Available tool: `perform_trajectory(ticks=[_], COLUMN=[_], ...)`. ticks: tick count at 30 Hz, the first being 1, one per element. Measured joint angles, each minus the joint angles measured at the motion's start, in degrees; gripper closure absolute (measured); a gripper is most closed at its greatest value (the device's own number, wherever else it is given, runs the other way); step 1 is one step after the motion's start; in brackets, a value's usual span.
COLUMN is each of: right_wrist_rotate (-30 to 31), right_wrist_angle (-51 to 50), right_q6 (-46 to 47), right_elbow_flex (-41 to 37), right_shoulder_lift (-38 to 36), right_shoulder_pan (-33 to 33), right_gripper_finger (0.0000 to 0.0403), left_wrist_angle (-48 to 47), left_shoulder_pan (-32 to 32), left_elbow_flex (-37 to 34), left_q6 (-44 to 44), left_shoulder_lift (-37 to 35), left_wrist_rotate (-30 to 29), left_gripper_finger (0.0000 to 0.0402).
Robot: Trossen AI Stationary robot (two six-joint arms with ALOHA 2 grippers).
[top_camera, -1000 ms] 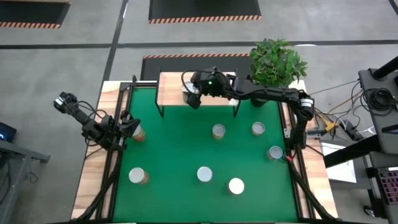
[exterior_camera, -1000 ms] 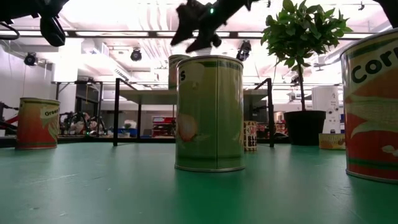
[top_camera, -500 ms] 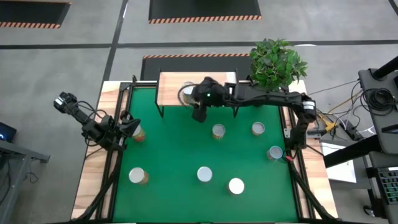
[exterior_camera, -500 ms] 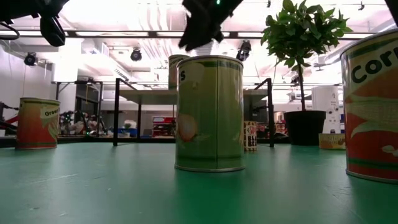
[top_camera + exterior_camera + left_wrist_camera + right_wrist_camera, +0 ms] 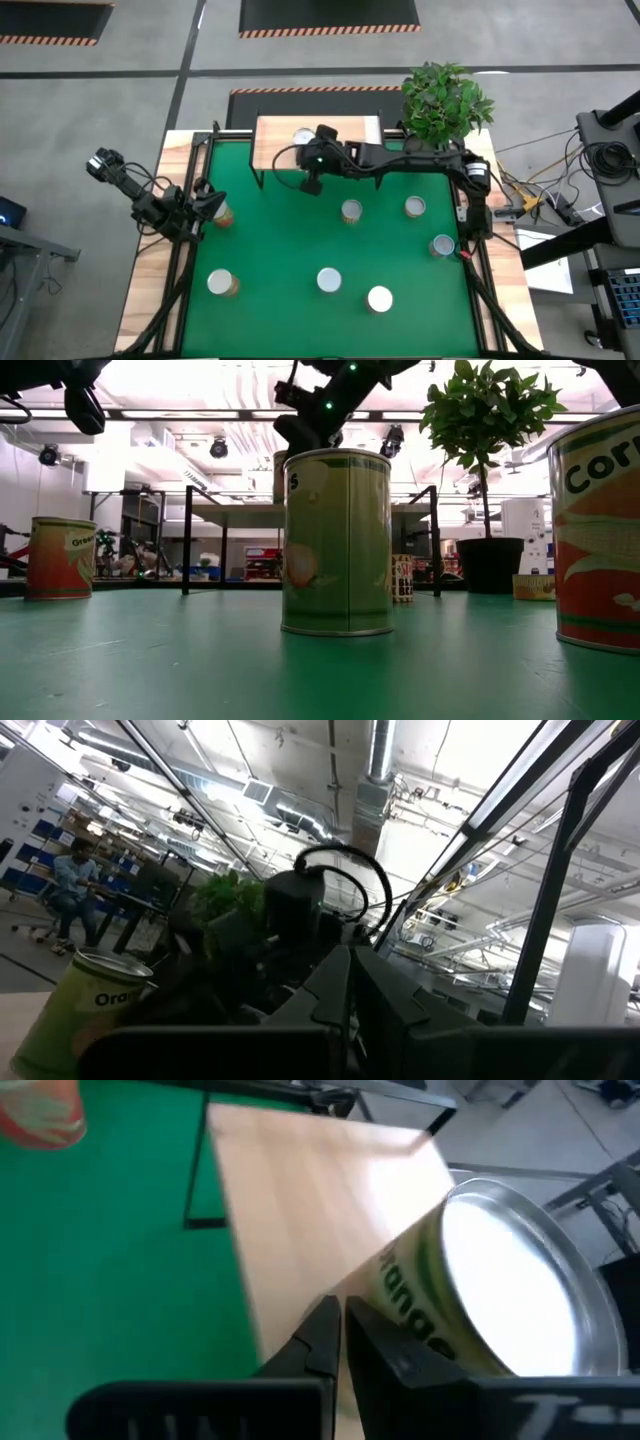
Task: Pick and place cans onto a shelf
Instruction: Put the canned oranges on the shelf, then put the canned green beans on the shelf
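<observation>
One can point(image 5: 303, 136) stands on the shelf point(image 5: 272, 142).
Right gripper point(image 5: 311, 183) hangs clenched and empty beside it; left gripper point(image 5: 209, 203) clenched at the left edge.

Looks like we're in a big lab or workshop hall: exposed ceiling ducts point(image 5: 378, 760), racks of blue bins point(image 5: 22, 840), hazard-striped floor mats point(image 5: 328, 18), a person point(image 5: 75, 885) at a desk.

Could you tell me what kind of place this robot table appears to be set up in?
Probably a large robotics lab or industrial workspace: exposed ceiling ducts, hazard-striped floor mats, more workbenches and a seated person behind, and a green-topped table with a staged shelf.
</observation>
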Motion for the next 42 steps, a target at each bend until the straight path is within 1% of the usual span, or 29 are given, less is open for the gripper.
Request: perform_trajectory(ticks=[9, 13, 17, 29, 32, 34, 36, 39, 42], right_wrist_rotate=[-0.7, -3.0, -3.7, -4.3, -4.1, -4.1, -4.3, -4.3, -4.3], right_wrist_angle=[1.1, 1.5, 2.8, 4.5, 1.6, -1.1, -1.6, -0.3, 1.8], right_q6=[-2.7, -3.5, -3.7, -6.9, -5.2, -2.8, -1.4, -0.4, 0.5], right_elbow_flex=[0.0, 0.0, 0.0, 0.0, -0.1, -0.1, -1.0, -5.1, -10.1], right_shoulder_lift=[0.0, 0.0, 0.0, -0.1, -1.8, -3.7, -5.4, -7.6, -9.6], right_shoulder_pan=[-5.0, -6.8, -8.4, -10.2, -8.6, -6.1, -3.1, 2.4, 8.2], right_gripper_finger=[0.0394, 0.0394, 0.0394, 0.0394, 0.0394, 0.0394, 0.0394, 0.0394, 0.0394], left_wrist_angle=[-0.1, -0.1, -0.1, -1.3, -1.9, -1.5, 1.0, 3.3, 0.6], left_shoulder_pan=[0.0, 0.0, 0.0, 0.0, 0.0, 0.0, 0.1, 0.1, 0.1], left_elbow_flex=[0.0, 0.0, 0.0, 0.0, 0.0, 0.0, 0.0, 0.5, 3.6], left_q6=[0.0, 0.0, 0.0, 0.1, 2.9, 5.8, 9.5, 14.0, 14.5], left_shoulder_lift=[0.0, 0.0, 0.0, 0.0, 0.0, 0.0, 0.0, 0.0, 0.3], left_wrist_rotate=[0.0, 0.0, 0.0, -0.1, -0.3, -1.7, -3.1, -2.9, -2.6], left_gripper_finger=[0.0402, 0.0402, 0.0402, 0.0402, 0.0402, 0.0402, 0.0402, 0.0402, 0.0402])
